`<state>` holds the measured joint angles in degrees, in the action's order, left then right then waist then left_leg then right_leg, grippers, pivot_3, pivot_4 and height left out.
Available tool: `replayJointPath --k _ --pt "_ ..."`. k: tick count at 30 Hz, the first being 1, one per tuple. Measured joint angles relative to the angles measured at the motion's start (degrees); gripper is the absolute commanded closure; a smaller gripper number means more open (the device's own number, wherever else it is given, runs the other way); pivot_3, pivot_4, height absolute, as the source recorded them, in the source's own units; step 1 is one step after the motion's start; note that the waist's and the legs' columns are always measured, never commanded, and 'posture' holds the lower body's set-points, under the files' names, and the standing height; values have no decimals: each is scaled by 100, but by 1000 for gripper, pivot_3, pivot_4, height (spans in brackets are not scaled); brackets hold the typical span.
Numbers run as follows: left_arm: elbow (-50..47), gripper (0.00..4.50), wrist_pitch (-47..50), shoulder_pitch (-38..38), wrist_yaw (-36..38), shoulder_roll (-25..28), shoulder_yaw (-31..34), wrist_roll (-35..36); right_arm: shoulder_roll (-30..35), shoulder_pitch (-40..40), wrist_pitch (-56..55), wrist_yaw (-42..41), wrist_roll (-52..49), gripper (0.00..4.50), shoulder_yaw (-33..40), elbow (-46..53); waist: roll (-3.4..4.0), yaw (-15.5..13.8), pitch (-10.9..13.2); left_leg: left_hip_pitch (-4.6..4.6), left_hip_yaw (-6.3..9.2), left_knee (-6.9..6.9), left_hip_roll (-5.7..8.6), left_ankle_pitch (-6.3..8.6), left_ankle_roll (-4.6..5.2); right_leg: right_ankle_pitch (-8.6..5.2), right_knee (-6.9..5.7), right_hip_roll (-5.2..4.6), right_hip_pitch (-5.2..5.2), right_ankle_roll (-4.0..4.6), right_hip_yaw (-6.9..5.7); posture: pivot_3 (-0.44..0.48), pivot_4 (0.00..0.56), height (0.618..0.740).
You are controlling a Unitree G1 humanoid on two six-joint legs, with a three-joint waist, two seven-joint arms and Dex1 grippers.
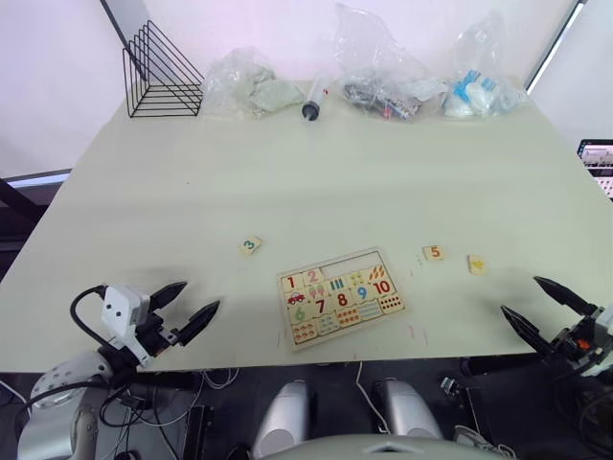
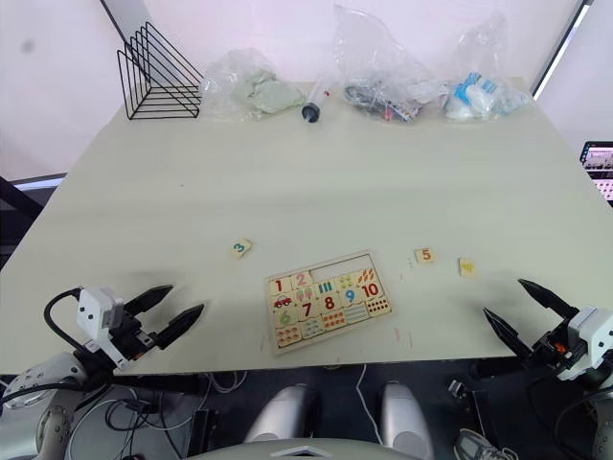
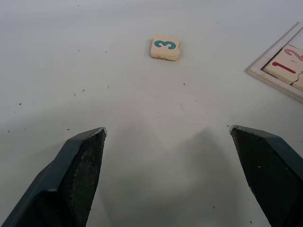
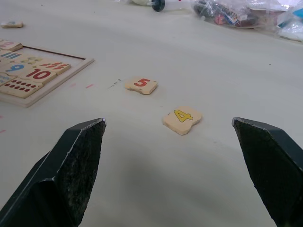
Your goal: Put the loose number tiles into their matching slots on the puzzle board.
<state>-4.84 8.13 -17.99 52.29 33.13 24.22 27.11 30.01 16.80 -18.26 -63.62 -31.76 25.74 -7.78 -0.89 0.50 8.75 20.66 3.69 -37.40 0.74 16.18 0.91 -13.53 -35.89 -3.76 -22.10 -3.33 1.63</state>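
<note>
Both grippers hover wide apart: tile 3 (image 3: 165,48) ahead of the left gripper (image 1: 184,310); tiles 5 (image 4: 141,84) and 4 (image 4: 182,119) ahead of the right gripper (image 1: 537,307); the board (image 1: 340,295) between them, apparently holding 1 and 2.

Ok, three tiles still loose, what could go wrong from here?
The 4 tile and 5 tile lie close together, so the open right tool might nudge one while taking the other. All three, including the 3 tile, lie flat and thin; fingers may slip. The puzzle board sits askew near the table edge and could shift.
</note>
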Motion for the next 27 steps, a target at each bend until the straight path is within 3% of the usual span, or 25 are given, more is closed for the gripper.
replayJointPath --k 27 --pt "114 49 -6 214 41 74 -166 -109 -80 -39 -201 -25 31 0 -55 -77 1 -6 0 1 2 0 1 0 0 0 0 -4 0 0 -2 0 150 740"
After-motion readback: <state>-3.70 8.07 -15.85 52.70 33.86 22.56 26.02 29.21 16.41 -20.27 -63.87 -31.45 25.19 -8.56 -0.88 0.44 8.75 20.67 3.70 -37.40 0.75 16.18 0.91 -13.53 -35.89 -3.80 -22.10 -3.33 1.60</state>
